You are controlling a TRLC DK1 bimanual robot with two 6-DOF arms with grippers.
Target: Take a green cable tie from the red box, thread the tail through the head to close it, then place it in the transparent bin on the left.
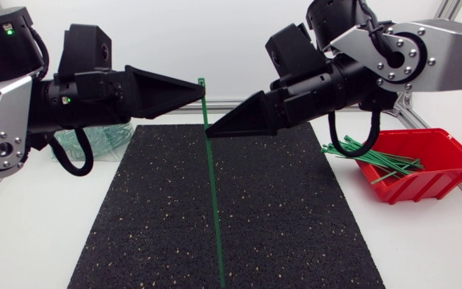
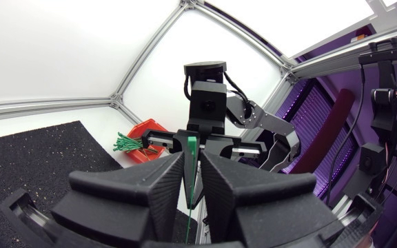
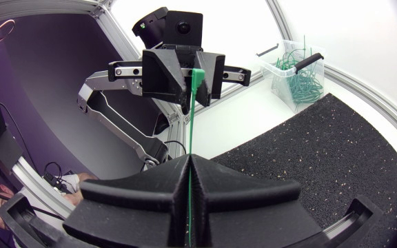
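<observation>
Long green plastic cable tie [image 1: 215, 209]: frame centre, near-vertical, unthreaded tail hanging to bottom edge over black speckled mat [image 1: 295, 225].
Left black wedge-fingered gripper [image 1: 199, 90]: clamped on tie's head end, upper centre.
Right black wedge-fingered gripper [image 1: 212, 128]: pinched on strap just below, likely steadying it for threading.
Red plastic box [image 1: 447, 172]: right, spare ties.
Transparent bin [image 1: 95, 143]: left.
</observation>
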